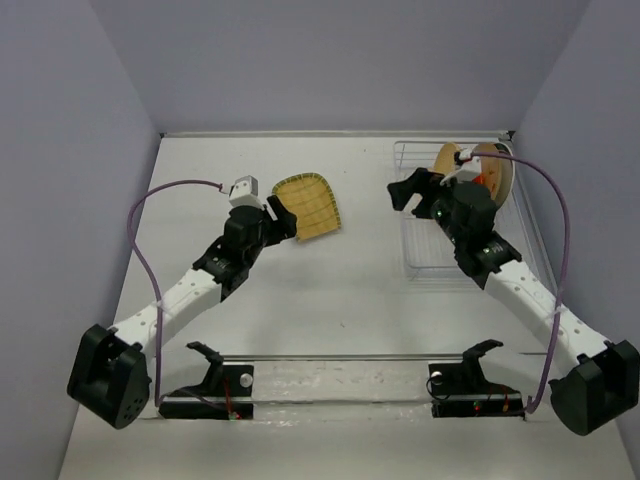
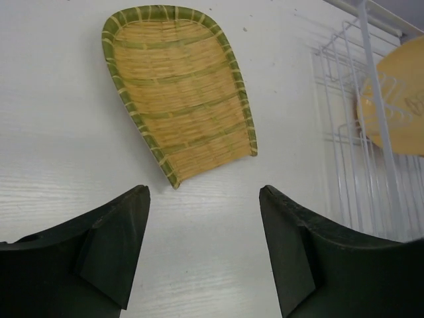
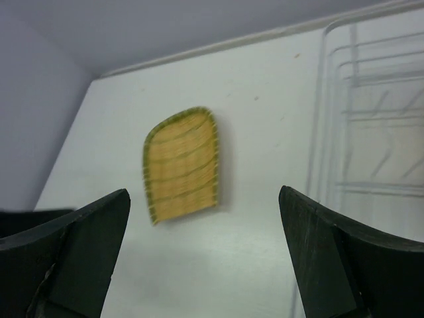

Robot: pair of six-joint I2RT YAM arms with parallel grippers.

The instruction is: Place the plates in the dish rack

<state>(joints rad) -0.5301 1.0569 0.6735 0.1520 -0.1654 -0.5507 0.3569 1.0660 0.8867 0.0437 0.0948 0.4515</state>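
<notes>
Yellow-green grid plate (image 1: 305, 207) lies flat on the table (image 1: 350, 300), upper centre-left. Left gripper (image 1: 283, 215) is just beside it, jaws spread, empty. Right gripper (image 1: 403, 190) also gapes empty at the left edge of the dish rack (image 1: 420, 268), upper right, with a peach plate (image 1: 447, 158) standing inside.

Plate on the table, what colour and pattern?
Yellow plate, green grid lines and rim; clearest in left wrist view.

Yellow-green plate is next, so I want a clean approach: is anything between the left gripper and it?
Nothing visible. Only bare table lies between the open left gripper and the yellow-green plate; the dish rack stands off to the right.
</notes>
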